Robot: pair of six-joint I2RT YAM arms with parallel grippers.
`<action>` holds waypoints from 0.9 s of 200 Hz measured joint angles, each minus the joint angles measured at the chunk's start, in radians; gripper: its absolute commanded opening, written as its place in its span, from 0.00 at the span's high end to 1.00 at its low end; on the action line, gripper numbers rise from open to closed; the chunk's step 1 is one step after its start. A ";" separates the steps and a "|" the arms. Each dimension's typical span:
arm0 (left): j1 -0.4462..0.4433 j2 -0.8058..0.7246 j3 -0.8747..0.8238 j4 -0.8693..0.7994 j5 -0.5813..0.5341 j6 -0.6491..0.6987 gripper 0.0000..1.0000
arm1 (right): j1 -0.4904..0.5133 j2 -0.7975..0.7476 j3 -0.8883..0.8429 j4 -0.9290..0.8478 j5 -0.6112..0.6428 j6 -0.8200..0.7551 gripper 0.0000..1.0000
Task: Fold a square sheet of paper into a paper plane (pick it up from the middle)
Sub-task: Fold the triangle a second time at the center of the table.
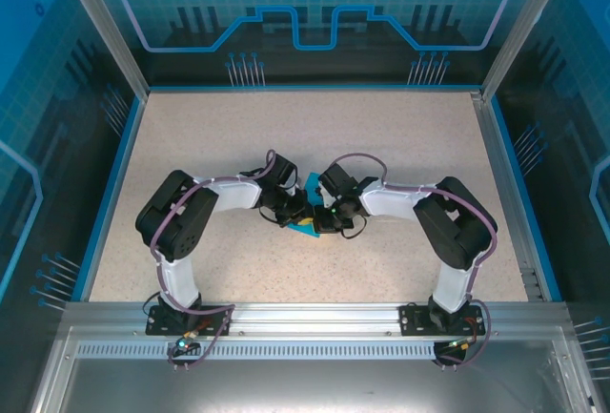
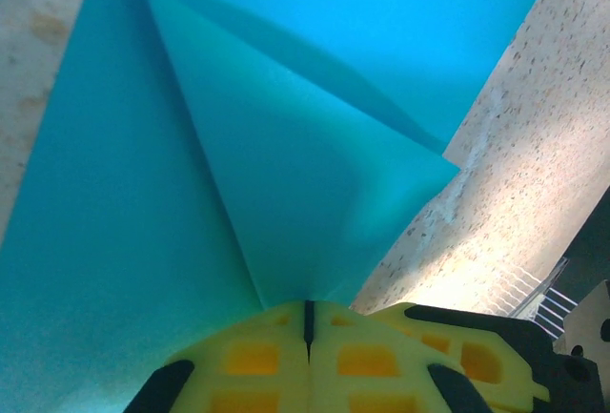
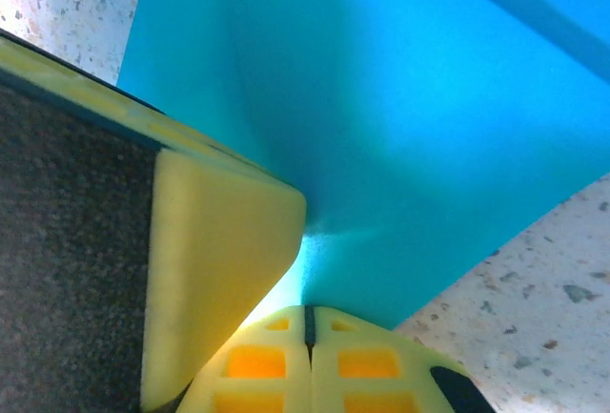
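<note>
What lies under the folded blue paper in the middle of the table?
Speckled table shows past the edges of the paper in both wrist views. The patch beneath is covered by the paper, so whether anything lies there cannot be seen.

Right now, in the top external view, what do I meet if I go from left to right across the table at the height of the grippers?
First the left arm's black elbow → left gripper → folded cyan paper, pinched by both grippers → right gripper → right arm's black elbow.
</note>
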 measured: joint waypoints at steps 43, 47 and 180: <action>-0.003 0.013 -0.001 0.005 -0.021 0.005 0.97 | 0.000 0.005 0.008 -0.013 0.000 -0.001 0.95; -0.003 0.013 -0.003 0.009 -0.021 0.007 0.97 | 0.000 0.005 0.009 -0.015 0.001 -0.004 0.95; 0.021 -0.008 -0.146 0.280 0.022 0.058 0.96 | 0.037 0.010 0.034 -0.063 0.097 -0.080 0.95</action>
